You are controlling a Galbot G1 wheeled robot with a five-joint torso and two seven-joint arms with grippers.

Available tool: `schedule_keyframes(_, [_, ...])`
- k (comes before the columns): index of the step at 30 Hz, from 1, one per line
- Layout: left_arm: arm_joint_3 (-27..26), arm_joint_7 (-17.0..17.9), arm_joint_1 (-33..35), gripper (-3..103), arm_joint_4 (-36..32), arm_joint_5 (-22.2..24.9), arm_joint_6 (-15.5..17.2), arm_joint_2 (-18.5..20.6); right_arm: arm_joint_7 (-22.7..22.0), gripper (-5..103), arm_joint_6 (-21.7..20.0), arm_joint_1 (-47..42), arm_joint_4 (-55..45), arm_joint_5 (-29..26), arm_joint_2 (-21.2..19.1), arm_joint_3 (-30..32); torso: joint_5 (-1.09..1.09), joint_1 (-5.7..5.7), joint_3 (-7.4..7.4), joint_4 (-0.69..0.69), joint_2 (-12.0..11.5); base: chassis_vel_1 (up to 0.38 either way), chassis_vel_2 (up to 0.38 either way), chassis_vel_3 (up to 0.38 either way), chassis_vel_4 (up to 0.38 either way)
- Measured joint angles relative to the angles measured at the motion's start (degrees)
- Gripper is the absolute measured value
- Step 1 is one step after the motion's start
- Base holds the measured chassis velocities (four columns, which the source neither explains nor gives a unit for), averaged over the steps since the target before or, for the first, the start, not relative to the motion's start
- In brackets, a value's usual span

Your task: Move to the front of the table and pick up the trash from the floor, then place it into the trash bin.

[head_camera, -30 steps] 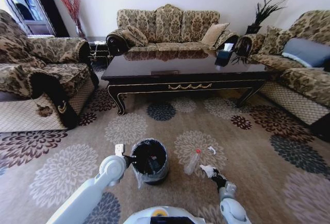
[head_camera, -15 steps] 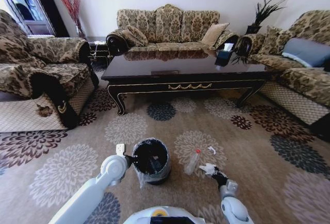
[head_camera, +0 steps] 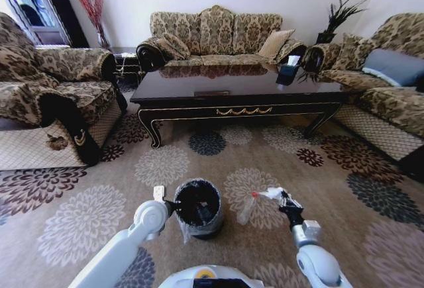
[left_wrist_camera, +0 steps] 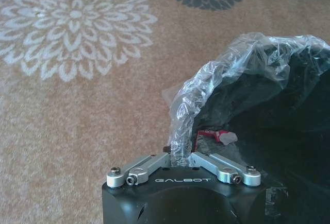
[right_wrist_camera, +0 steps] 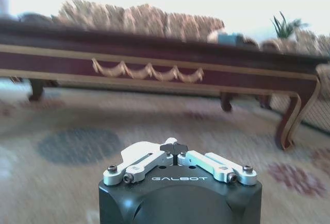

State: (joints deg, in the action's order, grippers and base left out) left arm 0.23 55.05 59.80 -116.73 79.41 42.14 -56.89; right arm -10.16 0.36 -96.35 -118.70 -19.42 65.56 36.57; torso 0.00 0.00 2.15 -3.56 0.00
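The right pincer [head_camera: 281, 196] holds a crumpled white paper scrap [head_camera: 271, 192] clamped above the carpet [head_camera: 79, 222], and the left pincer [head_camera: 173, 204] is pinched on the liner at the rim of the black trash bin [head_camera: 197, 207]. The scrap could slip loose on its way across, or a tug on the thin liner could tip the bin. The red-capped clear bottle [head_camera: 246, 210] lies on the flower-patterned carpet between bin and scrap, with the glossy dark coffee table [head_camera: 238, 89] and patterned sofas [head_camera: 212, 33] beyond.

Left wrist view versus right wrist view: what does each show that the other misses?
Left wrist only: the small black cylindrical trash bin, its crinkled clear plastic liner pinched at the rim by the left pincer, and a red-and-white scrap inside.
Right wrist only: the long glossy near-black table with gold scroll trim, and the right pincer, closed.
Both: patterned floral carpet.
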Motion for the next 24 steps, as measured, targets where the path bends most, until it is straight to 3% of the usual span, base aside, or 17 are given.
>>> schedule_keyframes(4, [1.5,0.1,-1.8,0,0.6,0.0,0.0,-0.1,-0.8,0,-2.1,-1.8,-7.7,-0.7,-1.2,0.0,0.0,0.0,0.0,-0.01,0.0,0.0,0.0,0.0,0.0])
schedule_keyframes(9, [4.7,0.5,-4.8,0,1.8,0.5,0.0,-0.6,-1.1,0,-4.3,-4.3,-16.7,-2.8,-6.0,1.6,0.0,0.0,0.0,0.0,0.0,0.0,0.0,0.0,0.0])
schedule_keyframes(15, [7.8,1.9,-8.0,0,2.4,1.7,0.0,-2.2,-0.4,0,-5.3,-7.0,-23.9,-2.7,-7.3,1.5,0.0,0.0,0.0,-0.01,0.0,0.0,0.0,0.0,0.0])
schedule_keyframes(24, [14.2,3.3,-12.9,0,4.8,2.3,0.0,-4.9,2.0,0,-6.0,-10.3,-25.2,0.6,-8.5,-0.4,0.0,0.0,0.0,-0.02,0.0,0.0,0.0,0.0,0.0])
